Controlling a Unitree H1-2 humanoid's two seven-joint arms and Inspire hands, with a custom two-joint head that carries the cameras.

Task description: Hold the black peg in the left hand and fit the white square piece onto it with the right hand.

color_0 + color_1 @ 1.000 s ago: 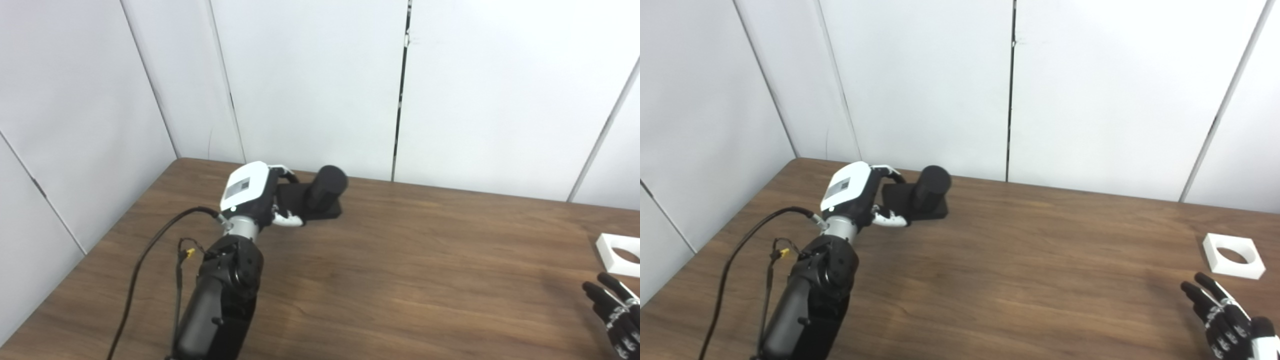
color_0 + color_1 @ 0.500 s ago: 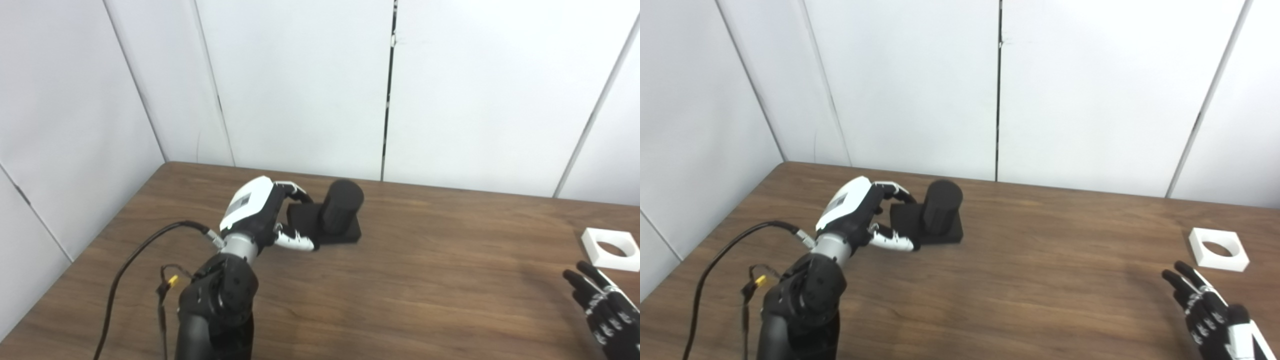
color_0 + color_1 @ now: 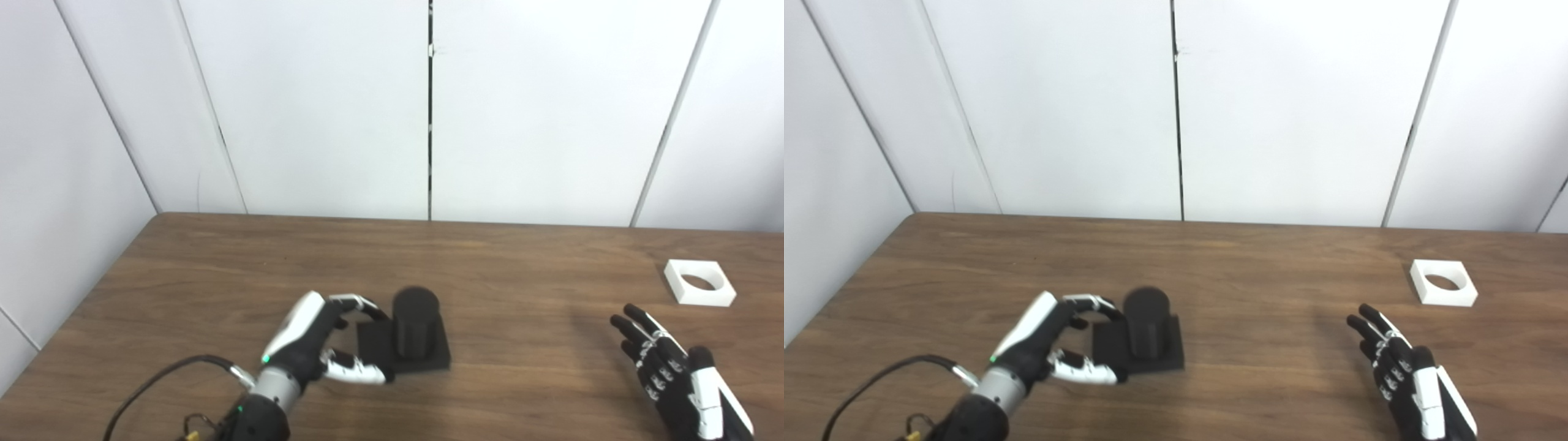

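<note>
Black peg [image 3: 415, 324] stands upright on its square base, low and left of centre on the wooden table [image 3: 502, 263]. Left hand [image 3: 309, 340] curls around the base's left edge, not gripping it. Right hand [image 3: 670, 376], lower right, holds nothing, fingers straight and apart. White square piece [image 3: 699, 282] lies at right, well apart from both hands.

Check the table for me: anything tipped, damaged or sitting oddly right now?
Nothing stands out. The black peg stands upright on its base at the left hand. The white square piece lies flat and untouched beyond the open right hand.
</note>
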